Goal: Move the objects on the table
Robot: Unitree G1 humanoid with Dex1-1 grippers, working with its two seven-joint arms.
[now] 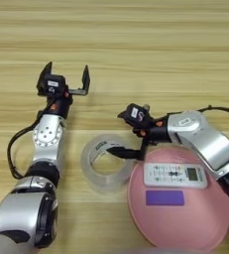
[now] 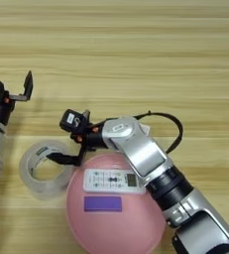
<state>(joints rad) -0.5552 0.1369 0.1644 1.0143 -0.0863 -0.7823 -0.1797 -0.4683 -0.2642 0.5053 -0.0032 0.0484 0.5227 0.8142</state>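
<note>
Step in hand, as judged: the right hand [image 1: 127, 149] is working on the clear tape roll [image 1: 105, 163]; the arm reaches in from the right across the far rim of the pink plate [image 1: 185, 225], and one dark finger [image 1: 123, 153] lies over the roll's far-right wall, pointing into its hollow. Whether the fingers pinch the wall or merely rest on it cannot be told; the second finger is not distinguishable.

The left hand [image 1: 66, 79] is on the left side of the desk [image 1: 136, 39], well apart from the roll, fingers spread wide and holding nothing; it appears idle.

Location of items: the roll lies flat, just beside the plate's left rim, possibly touching it; the white remote [image 1: 175, 175] and the purple card [image 1: 164, 198] lie on the plate, remote on the far side, card nearer the robot. No white-and-red box is seen.

Next move, as judged: a firm hold on the roll's wall is needed before lifting or dragging; the plate's rim is close and could be nudged.

Surface: light wooden planks, grain running across, bare on the far side; nothing of the room shows beyond the desk.
</note>
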